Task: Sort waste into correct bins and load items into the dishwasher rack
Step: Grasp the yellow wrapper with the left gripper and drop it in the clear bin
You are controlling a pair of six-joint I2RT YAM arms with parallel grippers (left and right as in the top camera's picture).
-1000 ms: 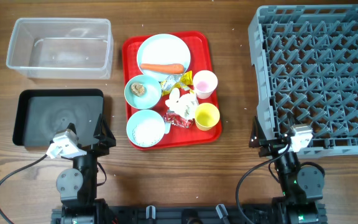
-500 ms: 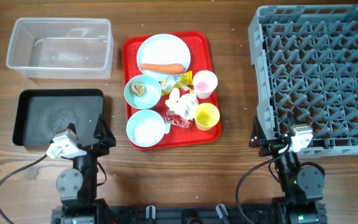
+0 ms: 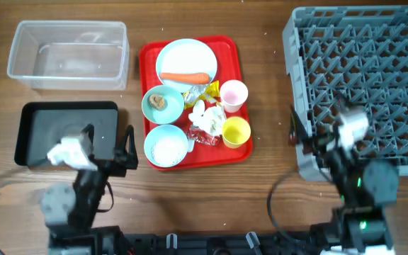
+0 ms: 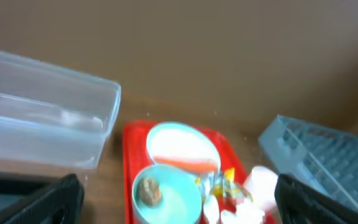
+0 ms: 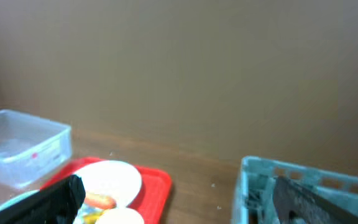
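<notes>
A red tray (image 3: pixel 244 147) holds a white plate (image 3: pixel 187 57) with a carrot (image 3: pixel 185 76), a teal bowl with a brown scrap (image 3: pixel 163 103), a second teal bowl (image 3: pixel 166 146), a pink cup (image 3: pixel 233 95), a yellow cup (image 3: pixel 235 132) and crumpled wrappers (image 3: pixel 205 117). The grey dishwasher rack (image 3: pixel 363 78) is at the right. My left gripper (image 3: pixel 108 145) is open and empty, left of the tray's front; in the left wrist view (image 4: pixel 179 208) it faces the tray. My right gripper (image 3: pixel 316 134) is open and empty over the rack's left side, also in the right wrist view (image 5: pixel 179 208).
A clear plastic bin (image 3: pixel 68 54) stands at the back left. A black bin (image 3: pixel 41 131) sits in front of it, partly under my left arm. Bare wood lies between the tray and the rack.
Both arms have lifted from the front edge and moved forward over the table. The left gripper is now beside the black bin, the right over the rack's left side.
</notes>
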